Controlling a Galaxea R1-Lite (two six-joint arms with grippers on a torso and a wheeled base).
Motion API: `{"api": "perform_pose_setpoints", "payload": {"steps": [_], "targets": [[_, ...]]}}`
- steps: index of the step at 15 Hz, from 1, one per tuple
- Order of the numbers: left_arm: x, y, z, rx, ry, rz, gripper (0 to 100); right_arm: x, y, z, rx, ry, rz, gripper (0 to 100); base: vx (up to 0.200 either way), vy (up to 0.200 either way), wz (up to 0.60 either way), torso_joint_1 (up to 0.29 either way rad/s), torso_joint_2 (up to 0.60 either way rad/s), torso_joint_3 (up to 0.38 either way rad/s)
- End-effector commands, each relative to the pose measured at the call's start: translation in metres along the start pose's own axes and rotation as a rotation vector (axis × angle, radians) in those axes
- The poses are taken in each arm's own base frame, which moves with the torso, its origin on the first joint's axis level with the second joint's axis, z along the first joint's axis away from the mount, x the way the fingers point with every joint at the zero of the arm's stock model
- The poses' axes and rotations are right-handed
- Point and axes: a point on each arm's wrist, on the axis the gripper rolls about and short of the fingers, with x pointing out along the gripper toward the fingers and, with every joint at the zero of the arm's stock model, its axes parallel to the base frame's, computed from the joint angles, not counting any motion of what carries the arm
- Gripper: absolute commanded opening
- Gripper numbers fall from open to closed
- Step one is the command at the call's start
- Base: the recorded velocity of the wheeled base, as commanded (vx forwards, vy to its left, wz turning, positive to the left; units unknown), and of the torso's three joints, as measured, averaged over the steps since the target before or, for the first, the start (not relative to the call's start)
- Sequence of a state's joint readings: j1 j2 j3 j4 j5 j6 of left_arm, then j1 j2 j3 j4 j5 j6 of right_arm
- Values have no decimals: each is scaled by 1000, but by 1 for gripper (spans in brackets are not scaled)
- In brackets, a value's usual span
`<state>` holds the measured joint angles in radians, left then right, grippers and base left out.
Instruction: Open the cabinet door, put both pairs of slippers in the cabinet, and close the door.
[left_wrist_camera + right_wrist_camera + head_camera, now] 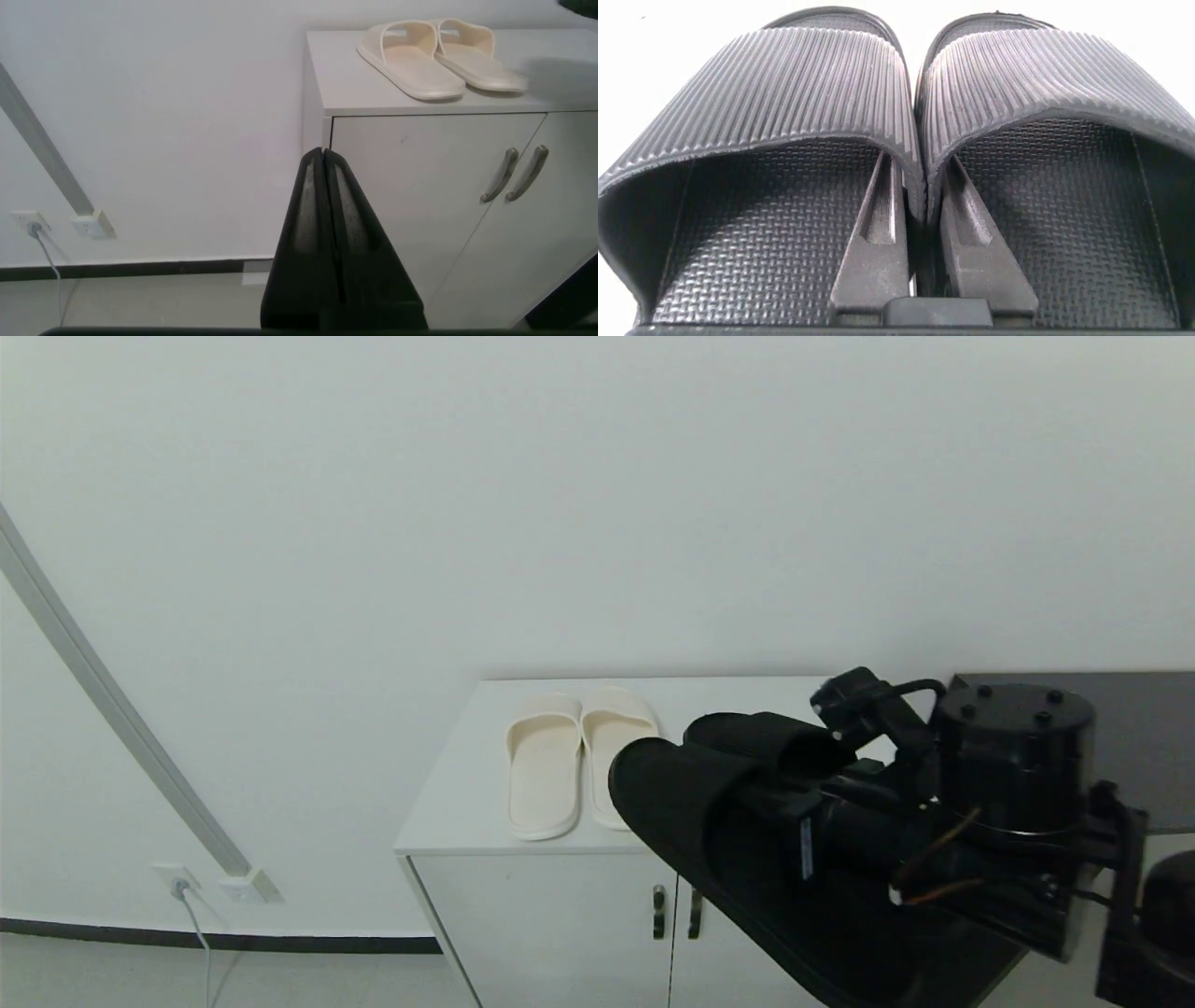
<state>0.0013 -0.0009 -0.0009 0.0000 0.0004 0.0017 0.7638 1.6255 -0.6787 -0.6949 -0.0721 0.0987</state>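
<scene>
Sensibly, our right hand point(922, 173) pinches both black slippers point(672, 793) by their touching inner walls, one grasp for the pair; our left hand point(324, 161) is clenched, empty.

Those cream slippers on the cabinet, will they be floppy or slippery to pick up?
The cream slippers look like thick moulded foam, so probably light and fairly stiff. Lying flat on the cabinet top, they shouldn't roll, but may slide if pushed.
</scene>
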Motion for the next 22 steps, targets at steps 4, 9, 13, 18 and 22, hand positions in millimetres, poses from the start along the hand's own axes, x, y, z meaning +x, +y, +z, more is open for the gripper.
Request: {"api": "perform_pose_setpoints", "payload": {"steps": [4,9,13,18,22], "targets": [[0,0,0,-2,0,1,0,-40,0,-3,-3,-4,70,0,0,0,0,0,0,0],[0,0,0,-2,2,1,0,-40,-1,-7,-7,8,69,0,-80,0,0,3,-1,0],[0,0,0,-2,0,1,0,-41,-1,-9,-9,17,69,0,-200,0,0,3,6,0],[0,0,0,-2,0,1,0,-40,-2,-16,-22,39,64,0,-40,0,0,0,1,0],[0,0,0,-2,0,1,0,-40,-2,-18,-30,47,65,0,0,0,0,0,0,0]]}}
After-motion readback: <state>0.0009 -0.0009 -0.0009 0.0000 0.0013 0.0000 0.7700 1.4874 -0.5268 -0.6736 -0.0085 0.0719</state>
